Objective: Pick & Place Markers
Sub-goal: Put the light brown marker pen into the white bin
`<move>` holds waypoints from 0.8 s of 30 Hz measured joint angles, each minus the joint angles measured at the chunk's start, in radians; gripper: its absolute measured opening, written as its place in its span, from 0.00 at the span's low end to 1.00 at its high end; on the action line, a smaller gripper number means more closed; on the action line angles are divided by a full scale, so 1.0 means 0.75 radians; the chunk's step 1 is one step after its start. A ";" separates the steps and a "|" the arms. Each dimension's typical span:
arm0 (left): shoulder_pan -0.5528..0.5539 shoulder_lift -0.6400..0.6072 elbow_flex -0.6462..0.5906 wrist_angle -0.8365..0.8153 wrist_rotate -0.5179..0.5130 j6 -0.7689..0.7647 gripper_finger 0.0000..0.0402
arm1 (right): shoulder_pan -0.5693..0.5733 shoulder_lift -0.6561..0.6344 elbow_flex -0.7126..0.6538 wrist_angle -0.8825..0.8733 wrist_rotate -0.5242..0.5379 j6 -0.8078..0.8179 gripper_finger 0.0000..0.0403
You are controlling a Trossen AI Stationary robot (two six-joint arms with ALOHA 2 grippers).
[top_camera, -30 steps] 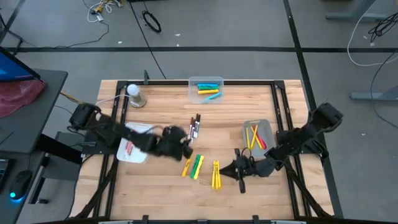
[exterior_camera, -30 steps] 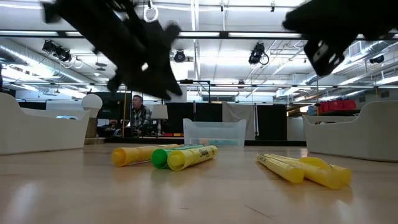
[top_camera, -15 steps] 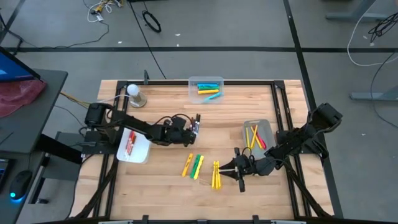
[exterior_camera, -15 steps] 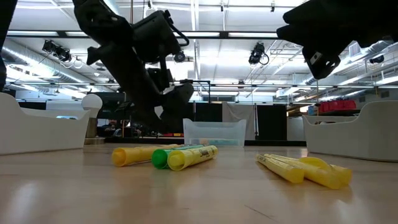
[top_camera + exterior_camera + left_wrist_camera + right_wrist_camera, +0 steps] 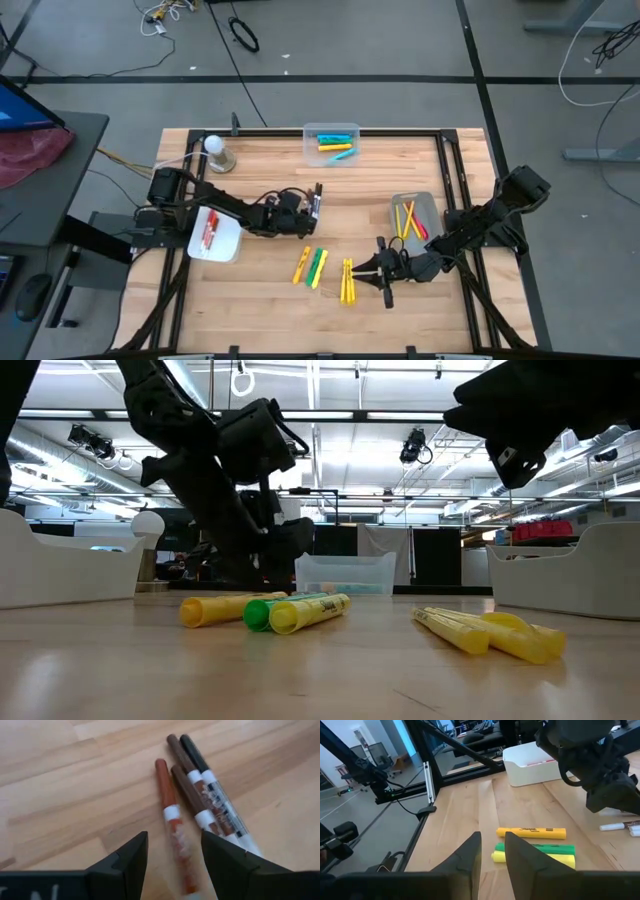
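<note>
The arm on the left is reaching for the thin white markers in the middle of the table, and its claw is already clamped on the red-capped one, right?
Not clamped. The left wrist view shows the left gripper open, its fingers either side of the red-capped marker lying on the table.

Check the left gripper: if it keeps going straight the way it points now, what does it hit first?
Most likely the red-capped thin marker: it lies right between the open fingers of the left gripper. The other thin markers lie just beside it. How high the fingers are above the table is unclear.
</note>
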 joint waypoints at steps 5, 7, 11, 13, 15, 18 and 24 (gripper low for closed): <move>0.000 -0.001 0.002 -0.041 0.002 0.002 0.47 | 0.000 0.000 0.000 -0.002 -0.001 0.001 0.22; 0.004 -0.003 0.002 -0.080 0.020 0.002 0.46 | 0.000 0.000 0.000 -0.002 -0.001 0.002 0.22; 0.015 -0.008 0.004 -0.136 0.058 0.003 0.41 | 0.000 0.000 0.000 -0.002 -0.001 0.004 0.22; 0.020 -0.009 0.004 -0.141 0.068 0.003 0.36 | 0.000 0.000 0.000 -0.002 -0.001 0.004 0.22; 0.029 -0.010 0.004 -0.151 0.083 0.002 0.30 | 0.000 0.000 0.000 -0.001 -0.001 0.004 0.22; 0.042 -0.012 0.006 -0.179 0.106 0.000 0.19 | 0.000 0.000 0.000 -0.002 -0.001 0.004 0.22; 0.050 -0.012 -0.002 -0.201 0.128 -0.002 0.08 | 0.000 0.000 0.000 -0.002 -0.001 0.004 0.22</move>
